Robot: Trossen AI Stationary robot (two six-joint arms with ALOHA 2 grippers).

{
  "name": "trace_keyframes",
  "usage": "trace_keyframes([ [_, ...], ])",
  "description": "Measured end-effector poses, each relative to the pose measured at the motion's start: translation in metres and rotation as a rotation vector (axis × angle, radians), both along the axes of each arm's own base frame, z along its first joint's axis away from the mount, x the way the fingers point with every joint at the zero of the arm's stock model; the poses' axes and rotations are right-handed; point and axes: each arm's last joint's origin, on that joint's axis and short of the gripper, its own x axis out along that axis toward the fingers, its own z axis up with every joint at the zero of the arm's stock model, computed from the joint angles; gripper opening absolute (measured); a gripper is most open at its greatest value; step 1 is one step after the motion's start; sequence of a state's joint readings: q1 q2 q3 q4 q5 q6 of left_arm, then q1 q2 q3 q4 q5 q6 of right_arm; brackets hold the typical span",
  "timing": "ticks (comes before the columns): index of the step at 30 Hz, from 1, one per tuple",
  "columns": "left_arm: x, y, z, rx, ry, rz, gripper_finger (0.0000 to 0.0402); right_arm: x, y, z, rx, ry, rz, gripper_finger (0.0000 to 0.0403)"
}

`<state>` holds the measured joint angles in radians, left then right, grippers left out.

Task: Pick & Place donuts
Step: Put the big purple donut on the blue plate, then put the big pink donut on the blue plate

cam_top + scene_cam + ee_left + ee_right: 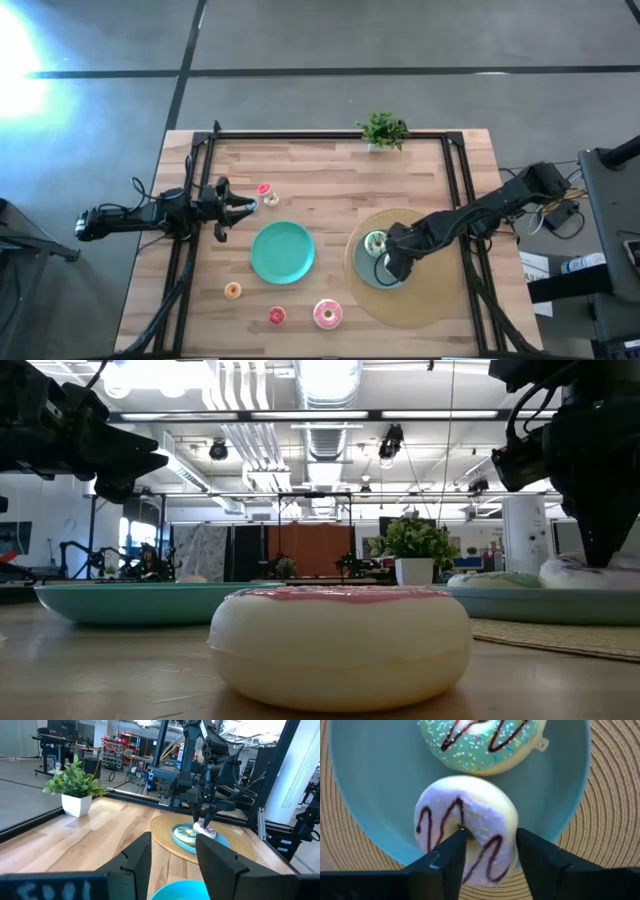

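Note:
My right gripper (490,834) stands over the teal plate (365,795) on the woven mat (430,300), opening around the white-purple donut (470,820). A green-iced donut (480,742) lies flat on the same plate. My left gripper (172,840) hovers open at the table's left (240,207), beside a tiny red donut (264,189) and a tiny yellow donut (271,200). The pink donut (328,314), a second tiny red donut (277,316) and a tiny orange donut (232,290) lie flat near the table's near edge. My right gripper has its fingers about the white-purple donut at the part of its ring (492,837) nearest the plate's rim. One finger (452,847) is in the hole and the other (530,850) is outside. The fingers point down from above. The donut is at the plate; lifted or resting, I cannot tell.
A second teal plate (282,252) sits at the table's middle with nothing on it. A potted plant (382,130) stands at the far edge. Black frame rails (330,134) run along the table's far edge and sides.

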<state>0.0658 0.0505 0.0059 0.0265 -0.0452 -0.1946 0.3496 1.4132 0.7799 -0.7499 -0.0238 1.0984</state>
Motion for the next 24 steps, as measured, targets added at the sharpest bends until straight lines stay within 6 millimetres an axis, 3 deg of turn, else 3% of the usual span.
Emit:
trace_keyframes([
  [7,0.0,0.0,0.0,0.012,-0.003,0.002,0.0129,-0.006,-0.002,0.003,-0.052,0.016,0.036,0.0215],
  [11,0.0,0.0,0.003,0.084,-0.026,0.006,0.0129,-0.009,-0.005,0.014,-0.114,-0.058,0.016,0.0219],
  [17,0.0,0.0,0.003,0.053,-0.024,0.005,0.0129,-0.015,-0.013,0.032,-0.18,-0.175,-0.076,0.0219],
  [20,0.0,0.0,0.007,-0.093,-0.084,-0.002,0.0129,-0.016,-0.016,0.037,-0.167,-0.196,-0.12,0.0219],
  [24,-0.001,0.0,0.018,-0.449,-0.239,-0.036,0.0129,-0.015,-0.019,0.039,-0.145,-0.216,-0.19,0.0219],
])
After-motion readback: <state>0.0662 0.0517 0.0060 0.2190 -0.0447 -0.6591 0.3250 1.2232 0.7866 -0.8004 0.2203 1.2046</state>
